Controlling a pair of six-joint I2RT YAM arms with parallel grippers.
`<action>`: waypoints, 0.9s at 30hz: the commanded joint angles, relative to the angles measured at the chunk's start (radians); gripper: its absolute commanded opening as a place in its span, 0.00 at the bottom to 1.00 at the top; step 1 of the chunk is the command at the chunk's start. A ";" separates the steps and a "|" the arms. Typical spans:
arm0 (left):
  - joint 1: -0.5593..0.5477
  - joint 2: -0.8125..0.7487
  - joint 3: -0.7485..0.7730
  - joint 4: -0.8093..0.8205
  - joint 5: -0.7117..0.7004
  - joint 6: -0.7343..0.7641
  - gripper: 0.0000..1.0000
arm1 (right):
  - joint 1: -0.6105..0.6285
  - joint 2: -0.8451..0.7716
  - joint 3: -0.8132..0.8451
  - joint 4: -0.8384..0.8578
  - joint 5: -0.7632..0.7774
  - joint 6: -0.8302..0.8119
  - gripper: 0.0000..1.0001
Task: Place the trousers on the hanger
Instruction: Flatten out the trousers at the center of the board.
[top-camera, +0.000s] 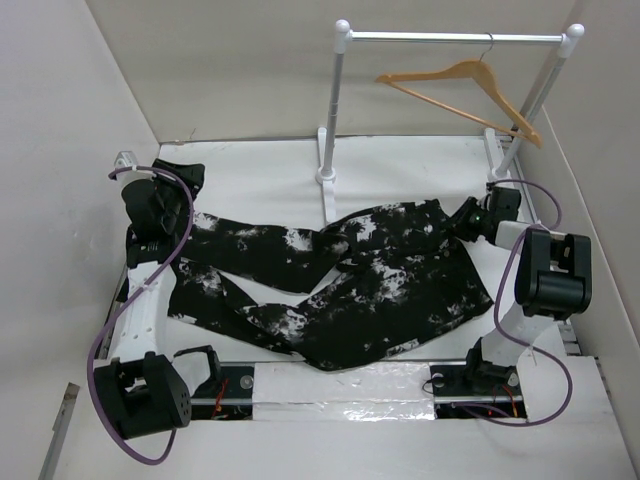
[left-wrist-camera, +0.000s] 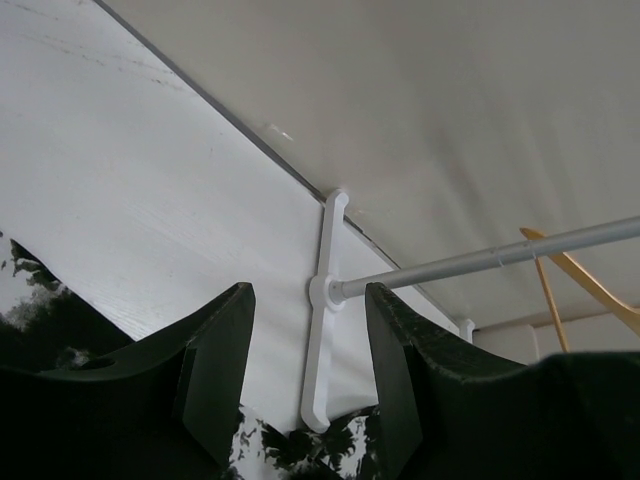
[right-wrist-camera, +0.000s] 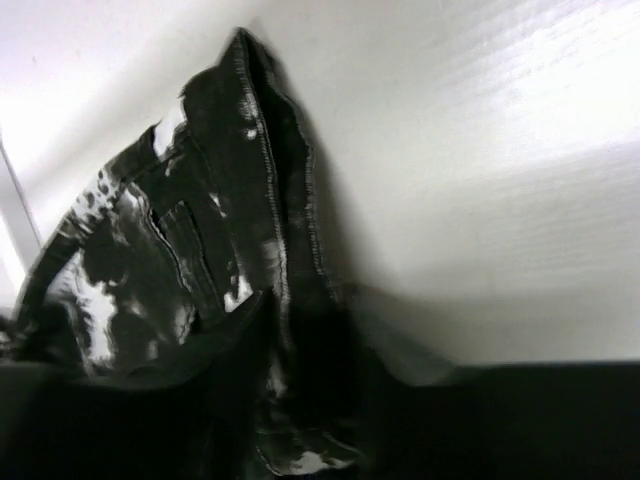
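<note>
The trousers (top-camera: 370, 285), black with white splatter, lie spread flat across the white table, legs pointing left and waist to the right. The wooden hanger (top-camera: 462, 82) hangs by its hook on the rack's bar at the back right. My left gripper (top-camera: 160, 205) hovers over the leg ends at the far left. In the left wrist view it (left-wrist-camera: 308, 290) stands open and empty, with fabric (left-wrist-camera: 280, 445) below. My right gripper (top-camera: 465, 218) is at the waist's far right corner. In the blurred right wrist view its jaws (right-wrist-camera: 310, 310) straddle the waistband edge (right-wrist-camera: 275, 190). Whether they pinch it does not show.
A white and silver rack (top-camera: 452, 37) stands at the back, one post's foot (top-camera: 326, 178) close behind the trousers and the other (top-camera: 497, 150) by my right gripper. Walls close in on the left, the back and the right. Foil tape (top-camera: 340, 408) runs along the near edge.
</note>
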 joint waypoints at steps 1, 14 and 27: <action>0.002 0.005 0.003 0.025 -0.007 0.002 0.45 | -0.010 -0.017 -0.032 0.064 -0.086 0.020 0.22; -0.007 0.196 0.066 -0.094 -0.131 0.062 0.65 | -0.192 -0.526 -0.207 0.049 0.198 0.120 0.00; -0.016 0.590 0.251 -0.275 -0.417 0.205 0.69 | -0.241 -0.604 -0.138 -0.074 0.333 0.160 0.00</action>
